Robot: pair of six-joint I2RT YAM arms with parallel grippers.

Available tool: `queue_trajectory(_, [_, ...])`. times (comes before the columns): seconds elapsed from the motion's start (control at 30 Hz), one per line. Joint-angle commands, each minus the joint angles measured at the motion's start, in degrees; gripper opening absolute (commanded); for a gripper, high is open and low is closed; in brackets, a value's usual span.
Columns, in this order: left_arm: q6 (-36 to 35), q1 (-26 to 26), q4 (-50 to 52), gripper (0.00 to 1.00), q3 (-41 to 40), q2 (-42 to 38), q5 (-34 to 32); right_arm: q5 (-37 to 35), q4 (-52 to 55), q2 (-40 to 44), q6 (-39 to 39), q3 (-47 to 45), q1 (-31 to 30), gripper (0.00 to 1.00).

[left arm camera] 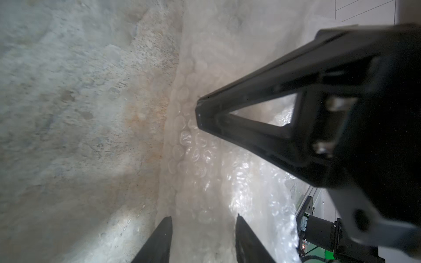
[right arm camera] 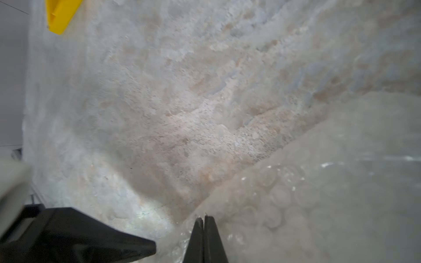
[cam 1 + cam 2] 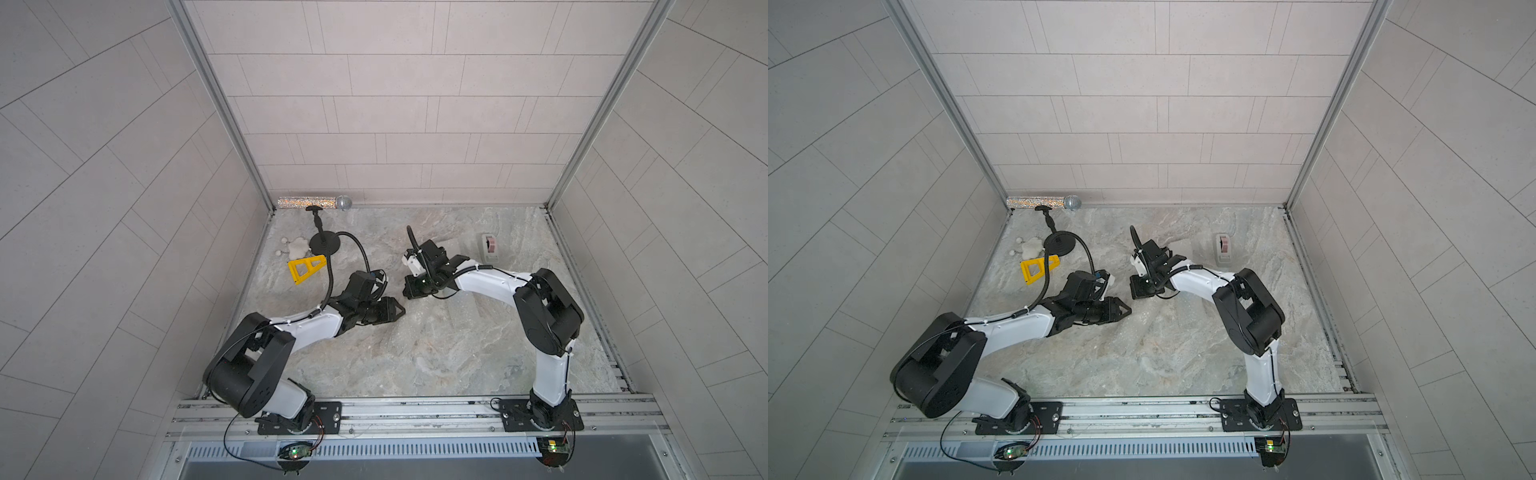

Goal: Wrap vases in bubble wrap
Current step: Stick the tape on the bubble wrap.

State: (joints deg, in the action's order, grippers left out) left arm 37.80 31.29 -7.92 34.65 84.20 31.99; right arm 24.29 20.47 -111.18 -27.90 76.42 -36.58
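The bubble wrap (image 1: 200,159) lies on the marble table as a clear, bubbled sheet, and it shows only faintly in both top views (image 3: 428,328). My right gripper (image 2: 204,215) is shut on a raised edge of the wrap near the table's middle (image 3: 406,290). My left gripper (image 1: 203,216) is open just in front of it (image 3: 401,309), with a fold of wrap lying between its fingers. The two grippers' tips are close together. No vase shows for certain. A white lobed object (image 3: 298,248) sits at the back left, and I cannot tell whether it is a vase.
A glittery microphone (image 3: 316,203) rests on a black stand (image 3: 324,243) at the back left wall. A yellow triangular piece (image 3: 306,269) lies beside the stand. A grey tape dispenser (image 3: 488,246) sits at the back right. Tiled walls close in three sides.
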Motion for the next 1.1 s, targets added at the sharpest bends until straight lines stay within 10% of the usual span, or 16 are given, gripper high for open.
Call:
queue_trajectory(0.0, [0.4, 0.8, -1.6, 0.49, -1.0, 0.6, -0.4, -5.7, 6.7, -1.4, 4.0, 2.2, -1.2, 0.01])
queue_trajectory(0.57, [-0.1, 0.9, -0.1, 0.49, -0.4, -0.7, -2.8, -11.5, 12.7, -3.3, 7.4, 6.4, -3.6, 0.00])
queue_trajectory(1.07, [-2.6, -8.0, 12.0, 0.64, 6.1, -12.6, -6.9, -12.1, 15.7, 12.4, 8.2, 11.5, 0.6, 0.13])
